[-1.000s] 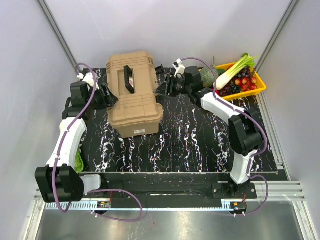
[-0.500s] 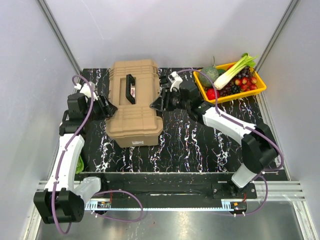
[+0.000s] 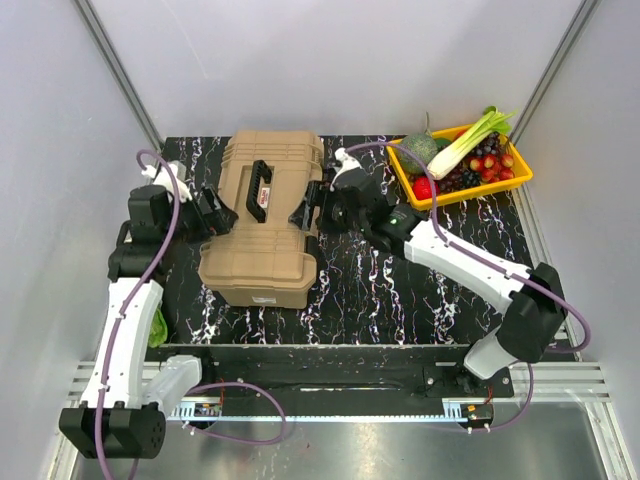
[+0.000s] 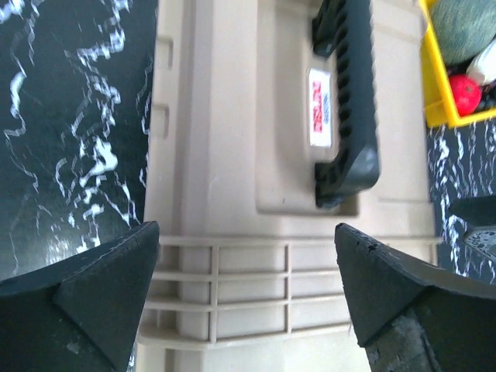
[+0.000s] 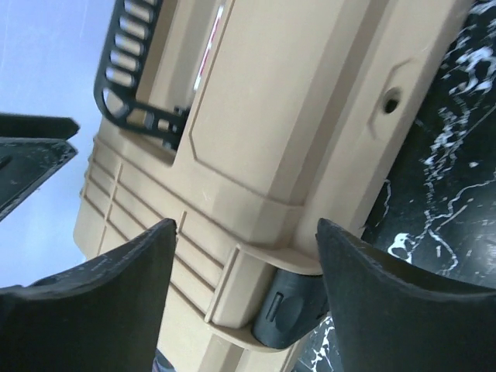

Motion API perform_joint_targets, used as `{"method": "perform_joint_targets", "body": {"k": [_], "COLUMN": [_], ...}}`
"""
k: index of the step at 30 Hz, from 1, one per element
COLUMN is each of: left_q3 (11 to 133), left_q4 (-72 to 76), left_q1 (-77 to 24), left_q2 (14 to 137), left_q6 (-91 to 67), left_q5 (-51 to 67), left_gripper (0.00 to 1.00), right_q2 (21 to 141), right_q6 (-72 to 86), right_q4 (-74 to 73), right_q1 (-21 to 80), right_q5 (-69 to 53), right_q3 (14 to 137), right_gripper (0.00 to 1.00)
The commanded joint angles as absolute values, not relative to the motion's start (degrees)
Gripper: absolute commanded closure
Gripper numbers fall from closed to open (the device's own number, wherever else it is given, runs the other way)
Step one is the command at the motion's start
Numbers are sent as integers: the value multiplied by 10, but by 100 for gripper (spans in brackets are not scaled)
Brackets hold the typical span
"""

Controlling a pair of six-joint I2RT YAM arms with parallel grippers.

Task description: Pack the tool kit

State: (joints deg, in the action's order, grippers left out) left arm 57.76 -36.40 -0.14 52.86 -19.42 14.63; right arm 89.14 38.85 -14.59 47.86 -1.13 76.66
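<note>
The toolbox (image 3: 262,225), lid down, sits on the marbled table (image 3: 400,290) between the left gripper (image 3: 222,212) and right gripper (image 3: 306,212), both gaping wide and holding nothing, so an uneven squeeze could skew or tip it.

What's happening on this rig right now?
Both arms are at the closed tan toolbox, the left hand at its left side and the right hand at its right side. Both hands look open, neither gripping it. Its black handle stands up. No loose tools are visible. A yellow tray sits back right.
</note>
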Motion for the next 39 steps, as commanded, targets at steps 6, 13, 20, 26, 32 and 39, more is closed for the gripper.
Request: {"method": "perform_joint_targets", "body": {"k": [6, 13, 20, 26, 32, 39], "left_q3": [722, 759, 746, 736, 734, 727], "left_q4": [-310, -294, -252, -256, -276, -293], "left_q1": [-2, -2, -2, -2, -3, -2], "left_q2": [596, 698, 760, 769, 773, 781], "left_q6": [-201, -253, -258, -248, -239, -247], "left_q5": [99, 92, 107, 88, 86, 100], "left_gripper": [1, 2, 3, 3, 3, 9], "right_q2": [808, 861, 969, 1062, 1113, 1160], "right_q6": [439, 512, 567, 599, 614, 669], "right_q4": [-194, -151, 26, 41, 37, 141], "right_q1": [322, 179, 148, 149, 149, 162], "right_q5": [15, -120, -226, -256, -263, -289], "right_q3": [772, 720, 677, 700, 730, 722], "right_gripper": [16, 22, 22, 30, 32, 33]}}
